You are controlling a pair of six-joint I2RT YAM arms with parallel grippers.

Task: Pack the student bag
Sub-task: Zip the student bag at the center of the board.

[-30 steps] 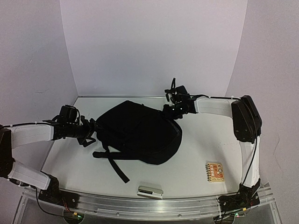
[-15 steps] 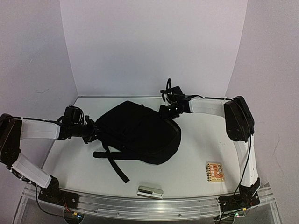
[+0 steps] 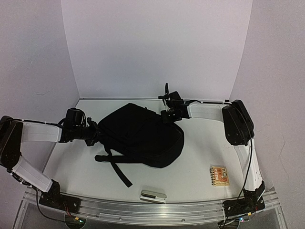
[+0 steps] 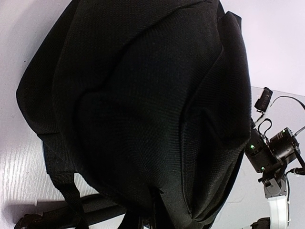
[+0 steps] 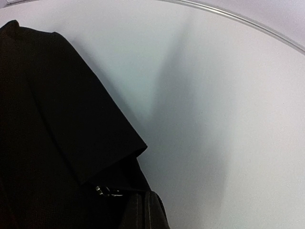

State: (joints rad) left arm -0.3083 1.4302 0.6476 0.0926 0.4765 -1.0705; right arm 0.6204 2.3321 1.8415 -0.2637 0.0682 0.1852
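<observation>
White table point(image 3: 200, 157) spread out under both arms, and right in the middle of it, a touch left of centre, there's the student bag point(image 3: 143, 136): big, black, soft, lying flat with its rounded end toward the right front. It fills the left wrist camera almost edge to edge.

Left arm point(image 3: 40, 133) reaches in low from the left side, right arm point(image 3: 209, 110) stretches across the back from the right. Each one ends at the bag.

Left gripper point(image 3: 94, 134) is right up against the bag's left edge, fingers closed tight. The wrist view shows mostly black fabric, so I can't tell whether any cloth is pinched between them.

Right gripper point(image 3: 167, 114) sits at the bag's far right corner, touching or just over the top rim, and it's fully closed too. Its own camera looks down on a folded flap of the bag at lower left and bare table beyond; the fingertips show at the bottom, but whether they have hold of anything I can't say.

Two black straps point(image 3: 116, 167) trail off the bag's near side toward the front edge.

Well apart, front right: a small spiral notebook point(image 3: 219, 175) with an orange cover. Front centre, near the rail: a little silver case point(image 3: 153, 195). Tiny metal zip pull point(image 5: 107, 192) glints under the flap.
</observation>
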